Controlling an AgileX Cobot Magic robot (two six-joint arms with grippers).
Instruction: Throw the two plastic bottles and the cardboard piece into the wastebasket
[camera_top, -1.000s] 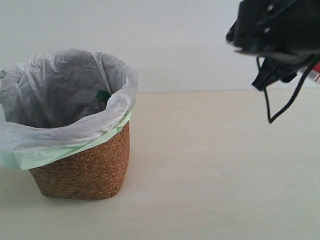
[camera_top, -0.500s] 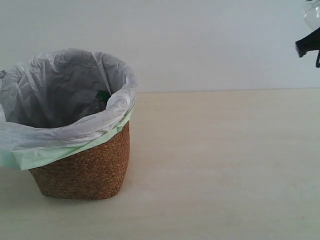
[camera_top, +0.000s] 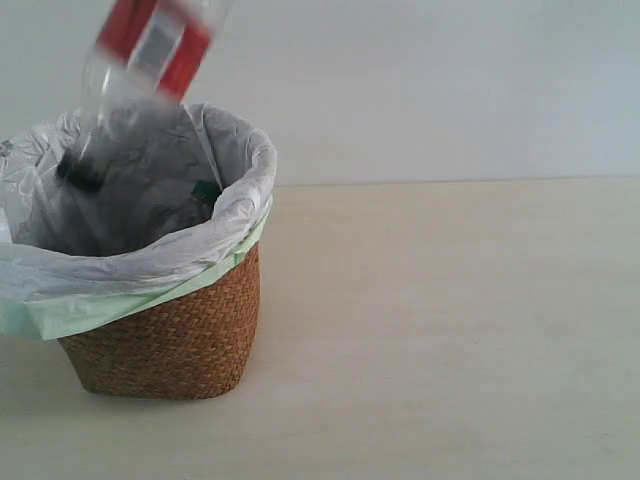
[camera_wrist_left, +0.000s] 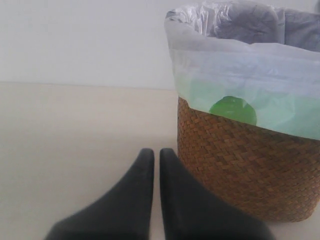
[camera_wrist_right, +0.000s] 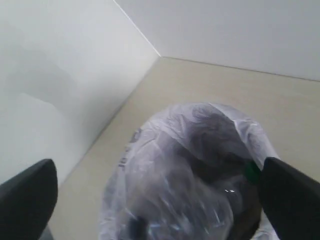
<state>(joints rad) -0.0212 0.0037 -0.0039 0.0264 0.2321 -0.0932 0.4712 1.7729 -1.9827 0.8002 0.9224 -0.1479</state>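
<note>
The longer clear bottle with the red label (camera_top: 155, 40) is blurred and tilted above the wastebasket (camera_top: 170, 330), its black cap (camera_top: 80, 175) down inside the bag's mouth. In the right wrist view the same bottle (camera_wrist_right: 200, 200) is a blur below my right gripper (camera_wrist_right: 157, 166), whose jaws stand wide open with nothing gripped. A green cap (camera_top: 207, 190) of the shorter bottle shows inside the bag (camera_wrist_right: 248, 170). My left gripper (camera_wrist_left: 152, 154) is shut and empty, above the table beside the wastebasket (camera_wrist_left: 240, 165). The cardboard piece is hidden or out of view. Neither gripper shows in the exterior view.
The pale wooden table (camera_top: 450, 330) stretches to the right of the basket, with a white wall behind. A round green patch (camera_wrist_left: 232, 110) shows through the bag's overhanging pale green edge. A wall corner (camera_wrist_right: 160, 56) lies beyond the basket.
The right arm and its gripper, seen at the upper right earlier, have left the exterior view. The red-label bottle now appears over the basket, dropping cap-first into it.
</note>
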